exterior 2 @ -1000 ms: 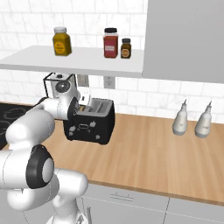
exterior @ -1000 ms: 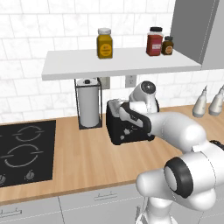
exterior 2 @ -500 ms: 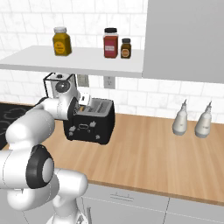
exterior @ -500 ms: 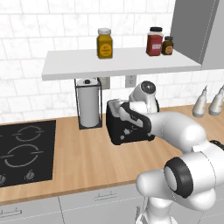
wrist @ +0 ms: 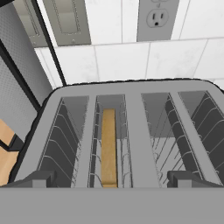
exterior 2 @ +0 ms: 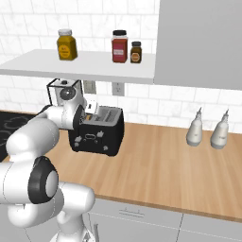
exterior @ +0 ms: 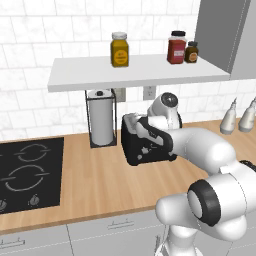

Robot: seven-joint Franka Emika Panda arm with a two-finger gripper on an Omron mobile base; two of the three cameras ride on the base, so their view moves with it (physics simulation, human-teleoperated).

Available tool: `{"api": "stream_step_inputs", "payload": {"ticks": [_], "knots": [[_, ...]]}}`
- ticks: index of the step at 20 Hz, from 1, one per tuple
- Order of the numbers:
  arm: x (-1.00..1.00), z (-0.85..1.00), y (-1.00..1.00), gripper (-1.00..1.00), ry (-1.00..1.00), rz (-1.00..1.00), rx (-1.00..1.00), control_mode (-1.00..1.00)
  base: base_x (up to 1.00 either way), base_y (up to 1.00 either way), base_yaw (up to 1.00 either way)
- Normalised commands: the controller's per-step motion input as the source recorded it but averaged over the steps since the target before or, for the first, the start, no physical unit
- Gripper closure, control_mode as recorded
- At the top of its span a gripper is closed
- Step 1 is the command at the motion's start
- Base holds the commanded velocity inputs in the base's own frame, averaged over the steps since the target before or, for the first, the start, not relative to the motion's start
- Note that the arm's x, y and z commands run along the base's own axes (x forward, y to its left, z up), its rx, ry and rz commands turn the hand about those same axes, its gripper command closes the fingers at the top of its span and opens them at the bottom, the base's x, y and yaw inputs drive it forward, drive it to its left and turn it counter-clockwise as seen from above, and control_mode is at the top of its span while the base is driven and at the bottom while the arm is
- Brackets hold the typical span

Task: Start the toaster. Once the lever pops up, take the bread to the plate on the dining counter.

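The black toaster (exterior: 150, 149) (exterior 2: 98, 136) stands on the wood counter against the tiled wall. From above, the hand view looks into its silver top (wrist: 135, 131), and the tan bread (wrist: 108, 146) sits edge-up low in the second slot from the left. My gripper (wrist: 111, 180) hovers just above the toaster's near end, open, with its dark fingertips (wrist: 39, 179) wide apart on either side of the slots and nothing between them. In the base views the gripper (exterior: 138, 123) (exterior 2: 92, 108) sits over the toaster's top. The plate and the dining counter are out of view.
A paper towel holder (exterior: 101, 119) stands just left of the toaster, and a black cooktop (exterior: 27, 167) lies further left. A white shelf (exterior: 135, 70) with jars hangs low overhead. Two bottles (exterior 2: 196, 132) stand to the right. A wall outlet (wrist: 157, 17) is behind the toaster.
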Motion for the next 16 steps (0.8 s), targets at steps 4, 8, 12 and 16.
{"api": "stream_step_inputs", "payload": {"ticks": [4,8,12,16], "knots": [[0.00,0.00,0.00,-1.00,0.00,0.00,0.00,-1.00,0.00,0.00,0.00],[0.00,0.00,0.00,-1.00,0.00,0.00,0.00,-1.00,0.00,0.00,0.00],[0.00,0.00,0.00,-1.00,0.00,0.00,0.00,-1.00,0.00,0.00,0.00],[0.00,0.00,0.00,-1.00,0.00,0.00,0.00,-1.00,0.00,0.00,0.00]]}}
